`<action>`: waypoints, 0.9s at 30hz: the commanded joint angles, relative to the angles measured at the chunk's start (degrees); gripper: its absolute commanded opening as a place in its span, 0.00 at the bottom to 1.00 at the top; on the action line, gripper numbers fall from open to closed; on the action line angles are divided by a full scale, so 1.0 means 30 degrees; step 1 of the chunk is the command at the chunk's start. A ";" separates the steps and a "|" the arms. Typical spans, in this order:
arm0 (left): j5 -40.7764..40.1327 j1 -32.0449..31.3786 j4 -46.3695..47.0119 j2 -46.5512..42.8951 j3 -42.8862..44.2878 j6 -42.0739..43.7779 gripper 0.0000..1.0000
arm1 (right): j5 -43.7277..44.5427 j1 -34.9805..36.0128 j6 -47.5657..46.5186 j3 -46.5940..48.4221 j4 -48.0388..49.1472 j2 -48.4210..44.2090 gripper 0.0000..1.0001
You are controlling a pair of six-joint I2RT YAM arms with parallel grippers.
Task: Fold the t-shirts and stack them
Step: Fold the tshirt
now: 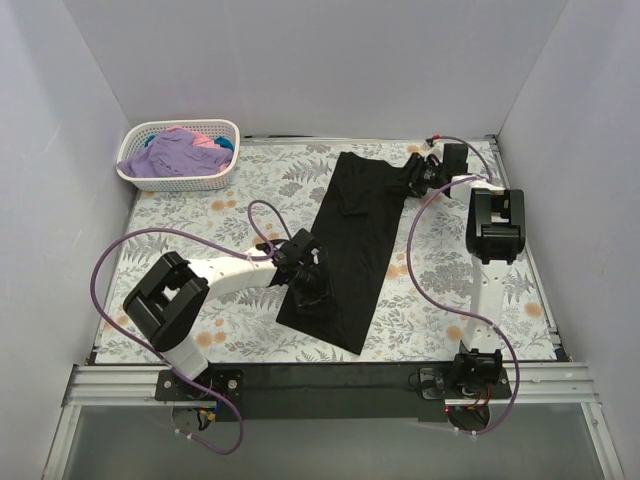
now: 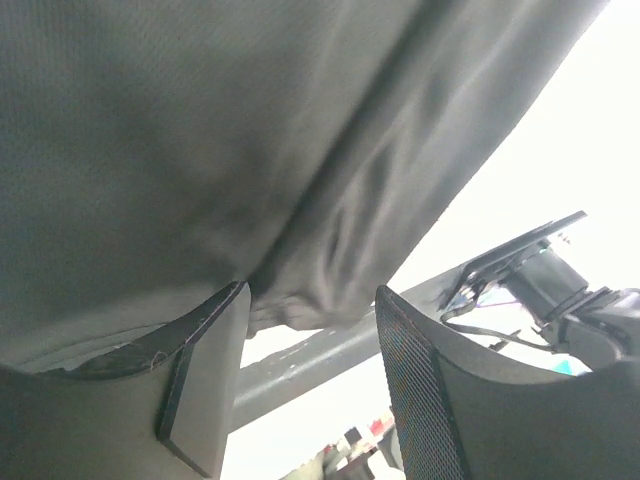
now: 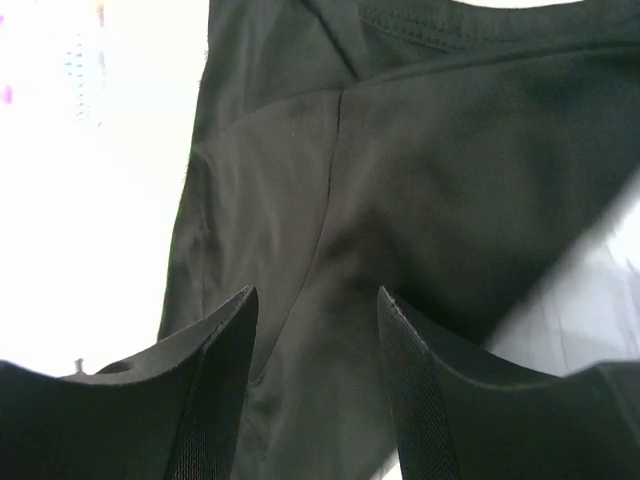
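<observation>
You've got the black t-shirt (image 1: 350, 240) lying on the table (image 1: 440, 290) as a long, narrow strip. It is folded lengthwise and slants from the far right, where its end is bunched, down to a squared-off end near the middle of the near edge. It lies mostly flat, with a few creases in its far half. Your other t-shirts sit crumpled in the basket (image 1: 175, 182) at the far left corner — the lavender-purple one (image 1: 165, 155) heaped on top, the pink one (image 1: 207, 143) and the teal one (image 1: 227, 145) peeking out beside it.

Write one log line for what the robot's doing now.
black shirt: long strip | left jaws: open, near end | right jaws: open, far end | basket: more shirts
</observation>
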 commanded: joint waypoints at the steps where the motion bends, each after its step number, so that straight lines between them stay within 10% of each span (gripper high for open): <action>1: -0.1706 -0.0004 -0.1455 -0.1622 0.1862 0.0654 0.52 | 0.3384 -0.0384 -0.2439 -0.3265 -0.2332 -0.4961 0.59; 14: -0.9732 0.0113 -0.5739 -0.4112 0.3102 0.2559 0.53 | 0.4357 0.2484 -0.3526 -1.6838 -0.2220 -1.5873 0.47; 27: -1.2521 0.2273 -0.4013 -0.7073 -0.0211 0.4897 0.53 | 0.4270 0.2516 -0.3263 -1.2338 -0.0606 -1.1457 0.26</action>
